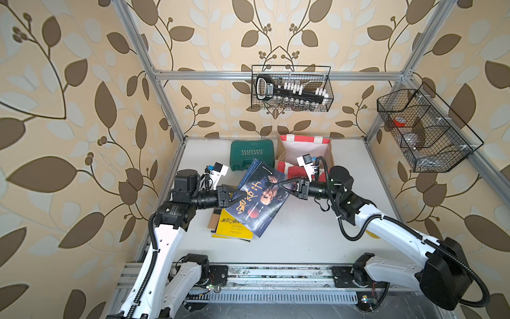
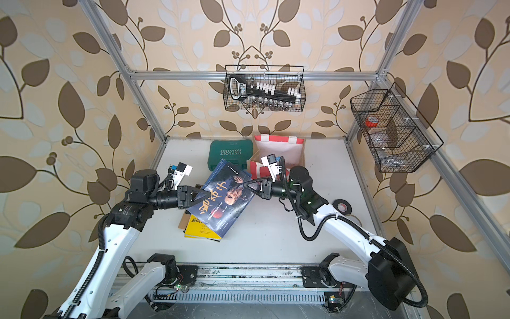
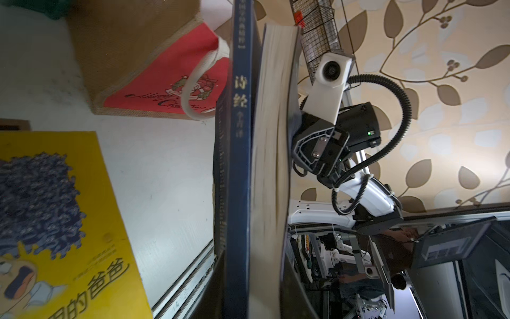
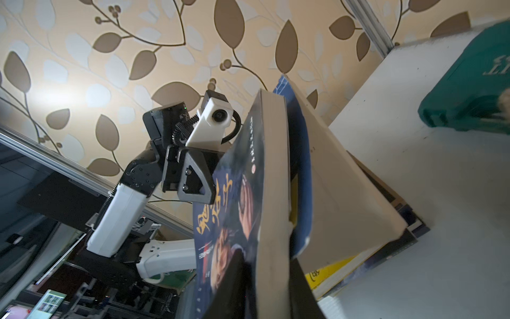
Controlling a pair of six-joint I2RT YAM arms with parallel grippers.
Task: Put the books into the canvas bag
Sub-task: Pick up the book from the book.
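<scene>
Two grippers are holding a bundle of dark books (image 1: 259, 203) between them, clear of the table (image 1: 303, 237). The left gripper (image 1: 236, 196) is clamping the bundle's edge on its own side, with its jaws closed on the covers. The right gripper (image 1: 282, 184) is pinching the opposite edge. In the right wrist view the books are sitting between its dark fingers (image 4: 302, 298), so it too is closed on the bundle.

The top cover is facing up in both top views, showing gold characters and a painted face. In the right wrist view the thinner books underneath are sagging away from the thick top one.

Some yellow books (image 1: 233, 227) are lying flat on the table directly under the bundle, partly hidden by it.

At the back of the table the bag (image 1: 305, 139) is standing open, showing its white lining. Its red front panel is facing the arms. It is sitting just behind the right gripper and right beside the green case (image 1: 252, 154). The bundle is hanging in front of the bag, not inside it, with its far corner reaching toward the green case.

Two wire baskets (image 1: 292, 88) are hanging on the walls above the table.
</scene>
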